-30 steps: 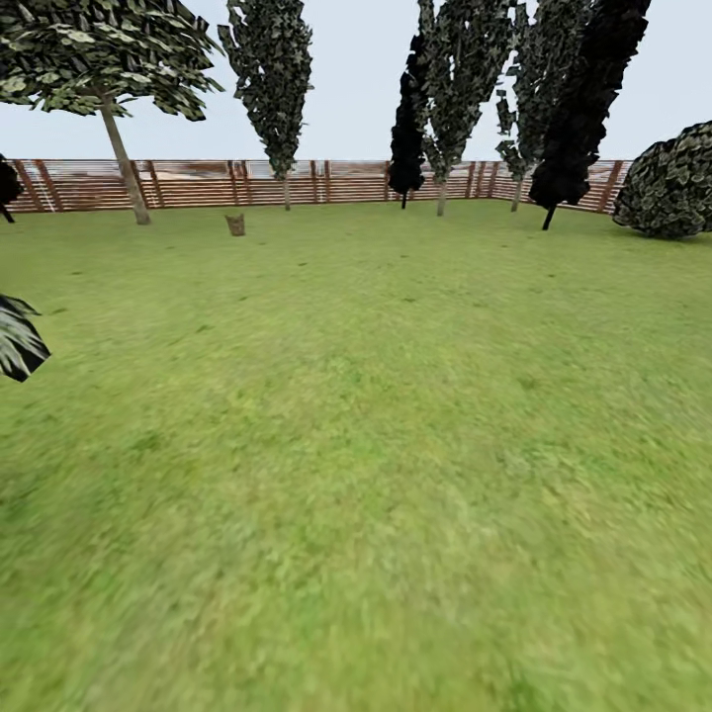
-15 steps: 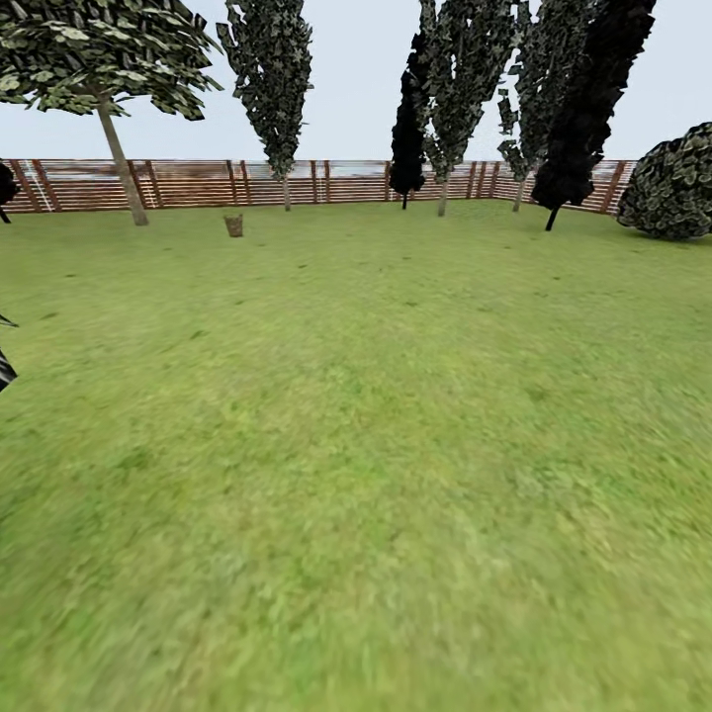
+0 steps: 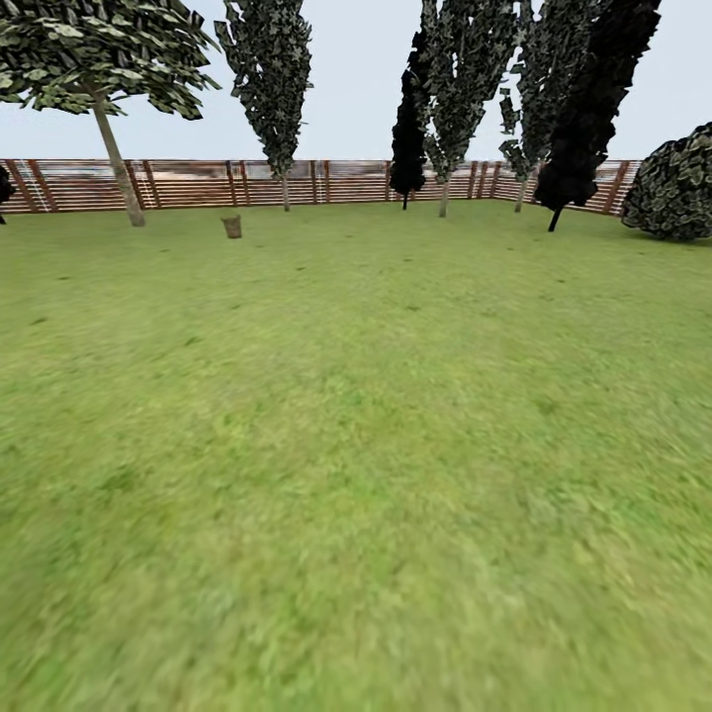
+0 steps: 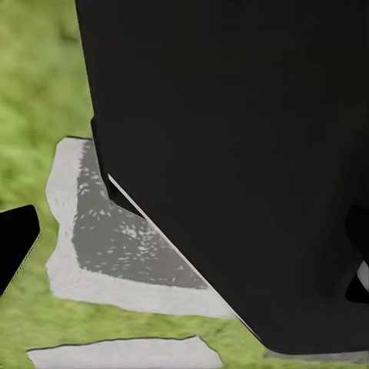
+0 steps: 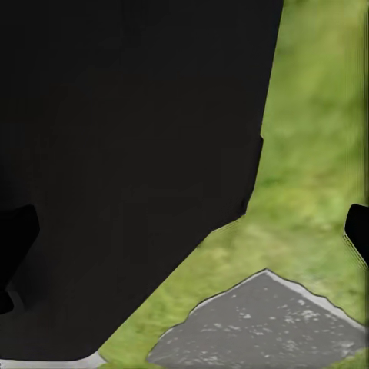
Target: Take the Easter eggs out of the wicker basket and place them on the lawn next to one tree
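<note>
The wicker basket (image 3: 232,226) stood far off on the lawn (image 3: 356,445), a small brown shape left of centre in the head view, just in front of the fence (image 3: 316,182). Too small to tell whether any eggs lay in it. Near it on the left rose the tree (image 3: 117,148) with the slanted pale trunk and a broad dark-green crown; basket and trunk stood apart, with grass between them.

Behind the basket ran the brown horizontal-slat fence, across the far edge of the garden. A slim tree with ragged foliage (image 3: 269,89) stood at the fence just right of the basket. Farther right came a cluster of similar narrow trees (image 3: 457,79) mixed with near-black conifers (image 3: 593,99). A round shrub (image 3: 677,183) sat at the far right edge. The near lawn was open mottled green, blurred toward the bottom.

Left wrist view: a large black body (image 4: 231,154) close to the lens, grass beyond, and pale grey paving stones (image 4: 100,246) set in the turf. Right wrist view: the same sort of black mass (image 5: 131,169), grass, and one grey stone (image 5: 261,323). Dark tips showed at the frame edges in both; I could not tell whether either set of fingers was spread or pressed together.
</note>
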`<state>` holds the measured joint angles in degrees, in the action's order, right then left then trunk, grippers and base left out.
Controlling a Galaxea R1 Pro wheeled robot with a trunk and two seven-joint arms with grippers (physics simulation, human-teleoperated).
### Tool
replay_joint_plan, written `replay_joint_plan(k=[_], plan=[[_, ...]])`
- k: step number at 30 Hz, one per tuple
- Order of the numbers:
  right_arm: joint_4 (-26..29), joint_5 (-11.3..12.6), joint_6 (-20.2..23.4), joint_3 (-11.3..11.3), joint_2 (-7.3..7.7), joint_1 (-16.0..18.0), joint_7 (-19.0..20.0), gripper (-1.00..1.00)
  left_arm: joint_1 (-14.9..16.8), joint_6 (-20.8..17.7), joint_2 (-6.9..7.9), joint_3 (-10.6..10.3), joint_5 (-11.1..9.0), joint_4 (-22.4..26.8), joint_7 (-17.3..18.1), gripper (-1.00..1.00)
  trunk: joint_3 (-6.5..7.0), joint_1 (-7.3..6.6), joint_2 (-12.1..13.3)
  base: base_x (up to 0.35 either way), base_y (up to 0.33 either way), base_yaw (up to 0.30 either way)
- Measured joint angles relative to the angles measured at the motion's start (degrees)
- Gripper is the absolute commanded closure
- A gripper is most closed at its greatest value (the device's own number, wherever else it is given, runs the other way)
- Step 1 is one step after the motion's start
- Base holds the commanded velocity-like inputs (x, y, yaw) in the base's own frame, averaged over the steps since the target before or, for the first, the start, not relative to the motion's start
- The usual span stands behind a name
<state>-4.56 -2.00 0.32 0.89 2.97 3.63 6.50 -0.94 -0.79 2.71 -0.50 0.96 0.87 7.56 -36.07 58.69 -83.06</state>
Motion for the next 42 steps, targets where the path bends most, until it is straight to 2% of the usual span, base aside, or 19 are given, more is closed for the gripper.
replay_joint_plan(k=[42], plan=[[0.00, 0.00, 0.08, 0.00, 0.00, 0.00, 0.01, -1.00, 0.00, 0.00, 0.00, 0.00, -0.08, 0.00, 0.00, -1.00, 0.00, 0.00, 0.00, 0.344, 0.000, 0.000]])
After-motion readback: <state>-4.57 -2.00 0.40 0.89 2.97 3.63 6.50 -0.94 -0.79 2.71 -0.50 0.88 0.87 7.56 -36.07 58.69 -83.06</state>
